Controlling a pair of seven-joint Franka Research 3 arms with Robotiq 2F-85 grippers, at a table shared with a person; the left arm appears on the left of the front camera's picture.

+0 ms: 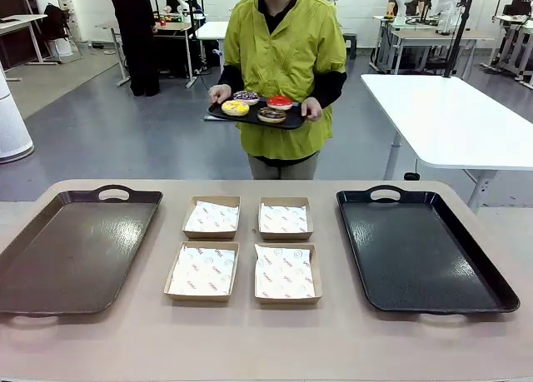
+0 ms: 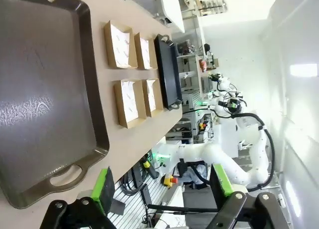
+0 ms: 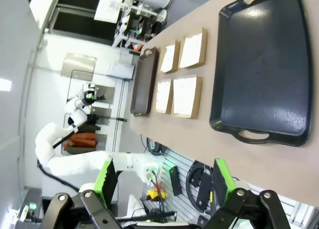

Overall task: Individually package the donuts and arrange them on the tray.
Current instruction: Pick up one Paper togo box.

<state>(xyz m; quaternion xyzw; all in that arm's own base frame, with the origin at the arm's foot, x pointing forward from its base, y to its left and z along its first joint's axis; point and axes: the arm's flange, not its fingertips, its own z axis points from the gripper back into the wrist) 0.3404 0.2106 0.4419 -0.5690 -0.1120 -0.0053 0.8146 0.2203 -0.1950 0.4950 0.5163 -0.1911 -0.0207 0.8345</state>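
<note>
A person in a yellow-green top stands past the table's far edge holding a small black tray (image 1: pixel 287 121) with both hands. On it lie several donuts: a yellow one (image 1: pixel 235 107), a red one (image 1: pixel 280 102), a chocolate sprinkled one (image 1: pixel 271 114) and a dark one (image 1: pixel 246 96). A large black tray (image 1: pixel 420 253) rests on the table's right and a brown tray (image 1: pixel 71 253) on its left. My left gripper (image 2: pixel 162 189) is open, raised off the table's near edge beside the brown tray (image 2: pixel 45 89). My right gripper (image 3: pixel 162 181) is open, off the edge near the black tray (image 3: pixel 261 64).
Several paper-lined cardboard boxes (image 1: pixel 201 271) (image 1: pixel 286 272) (image 1: pixel 211 217) (image 1: pixel 284 218) sit in a square between the two trays, seen again as boxes (image 2: pixel 129 103) and boxes (image 3: pixel 187 96). A white table (image 1: pixel 454 116) stands behind on the right. Bare tabletop (image 1: pixel 250 340) runs along the near edge.
</note>
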